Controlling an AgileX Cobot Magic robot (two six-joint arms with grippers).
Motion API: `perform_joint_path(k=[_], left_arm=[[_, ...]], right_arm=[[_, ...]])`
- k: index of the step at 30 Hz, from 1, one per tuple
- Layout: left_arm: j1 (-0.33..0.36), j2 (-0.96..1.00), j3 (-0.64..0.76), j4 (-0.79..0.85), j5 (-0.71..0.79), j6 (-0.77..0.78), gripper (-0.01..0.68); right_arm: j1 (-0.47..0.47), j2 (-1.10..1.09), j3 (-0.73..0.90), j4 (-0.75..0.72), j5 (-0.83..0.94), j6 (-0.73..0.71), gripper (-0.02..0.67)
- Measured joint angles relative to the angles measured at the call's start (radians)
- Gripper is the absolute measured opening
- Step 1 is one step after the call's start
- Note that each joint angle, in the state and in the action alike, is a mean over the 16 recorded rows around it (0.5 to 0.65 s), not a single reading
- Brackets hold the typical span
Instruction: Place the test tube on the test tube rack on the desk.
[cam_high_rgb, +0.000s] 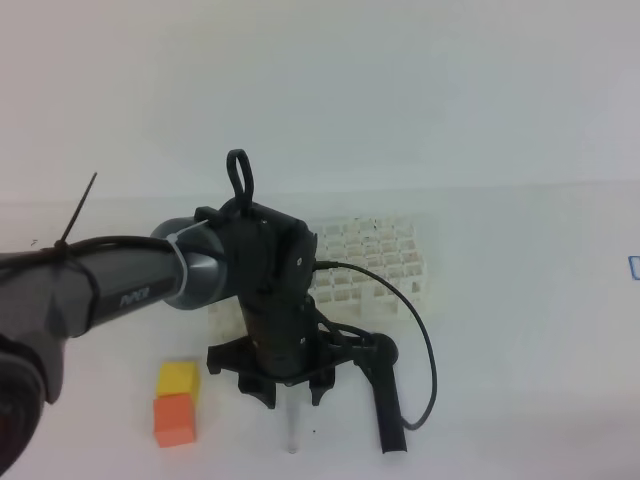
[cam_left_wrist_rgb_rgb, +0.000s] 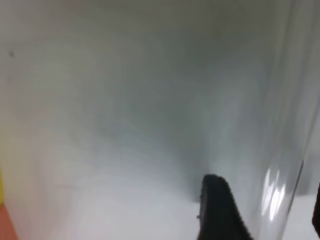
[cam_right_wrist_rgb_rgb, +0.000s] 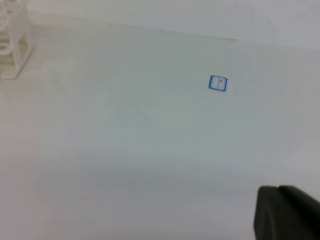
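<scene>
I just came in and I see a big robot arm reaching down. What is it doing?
The robot's left tool hangs low over the plain white desk, right above a slim clear glass test tube lying flat there. Its jaws stand open around the tube, which is not lifted yet. Behind the arm waits the white plastic lattice test tube rack where the tube should go. A yellow cube and an orange cube lie nearby. The other arm is resting off to the side.
</scene>
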Motion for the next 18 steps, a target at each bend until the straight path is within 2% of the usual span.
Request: perform_joint_path(k=[6, 18], left_arm=[[-0.003, 0.024, -0.001, -0.019, 0.003, -0.007, 0.341], [-0.003, 0.031, -0.002, -0.048, -0.001, 0.021, 0.155]], right_arm=[[0.0, 0.0, 0.0, 0.0, 0.0, 0.0, -0.001], [0.0, 0.0, 0.0, 0.0, 0.0, 0.0, -0.001]])
